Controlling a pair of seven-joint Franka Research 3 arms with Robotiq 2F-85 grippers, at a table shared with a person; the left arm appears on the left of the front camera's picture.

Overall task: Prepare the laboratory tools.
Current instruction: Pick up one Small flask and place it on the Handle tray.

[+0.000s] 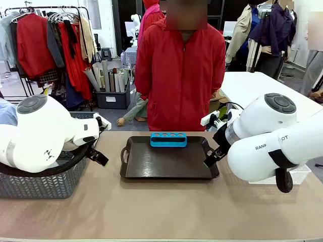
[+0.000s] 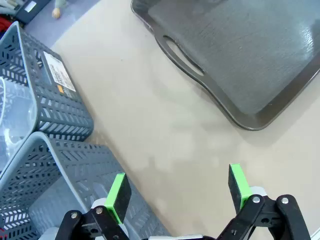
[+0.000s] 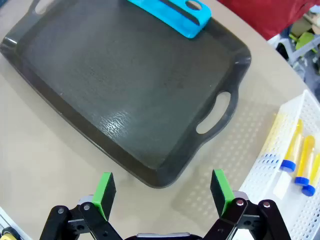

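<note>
Blue tube rack (image 1: 168, 139) at the far edge of a dark tray (image 1: 161, 162).
Left gripper (image 2: 178, 190) and right gripper (image 3: 162, 191): jaws apart, empty; seemingly three blue-capped tubes (image 3: 294, 147) lie in the white bin (image 3: 260, 185).

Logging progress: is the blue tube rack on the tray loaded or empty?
Empty. The blue tube rack shows four open holes, no tubes; blue-capped tubes lie in the white bin.

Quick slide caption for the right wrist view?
Open right gripper over a dark tray holding the blue tube rack, capped tubes in the white bin beside.
</note>
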